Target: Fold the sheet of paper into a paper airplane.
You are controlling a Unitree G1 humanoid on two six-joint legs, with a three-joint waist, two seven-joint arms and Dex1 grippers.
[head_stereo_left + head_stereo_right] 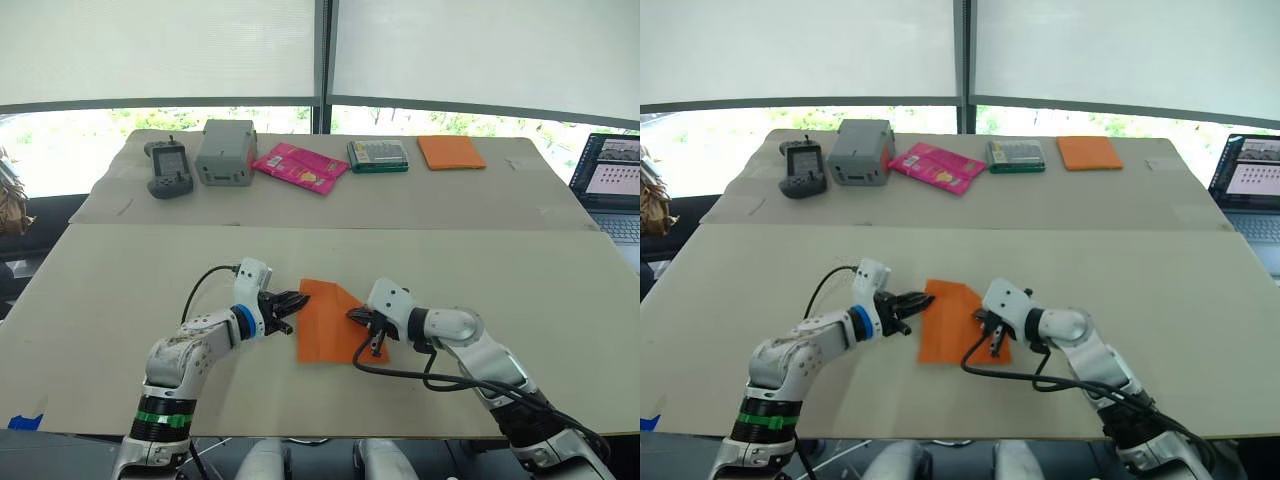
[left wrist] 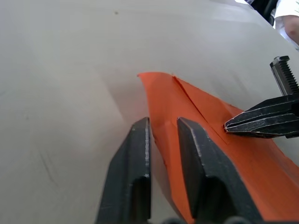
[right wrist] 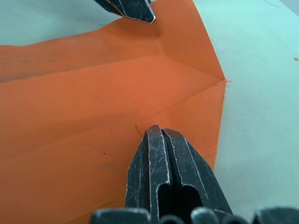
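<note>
Orange, thin and creased — the sheet of paper [image 1: 325, 322] lies flat on the near table [image 1: 120, 290], a pale matte board surface, between my two grippers. One far corner is folded in along a diagonal crease, so that end tapers toward a point; the near end is still squarish.

Left gripper [image 2: 163, 128]: black fingers parted by a narrow gap, straddling the sheet's left edge, which lifts slightly between them. I cannot tell whether they actually pinch it.

Right gripper [image 3: 159, 133]: black scuffed fingers pressed together, tips resting on the paper near its right edge, just beside the folded flap; nothing held between them. A black cable [image 1: 400, 370] loops from the wrist across the table beside the sheet.

Far table [image 1: 400, 205], well apart from the work, left to right:
- dark handheld controller [image 1: 168, 168] with a small screen
- grey boxy device [image 1: 226, 152]
- pink glossy packet [image 1: 300, 167], lying askew
- green-edged flat case [image 1: 378, 155]
- thicker orange rectangular pad [image 1: 451, 152]

Open laptop [image 1: 612, 185] at the right edge, screen lit. Nothing stands between the grippers and the sheet — each approaches from its own side.
</note>
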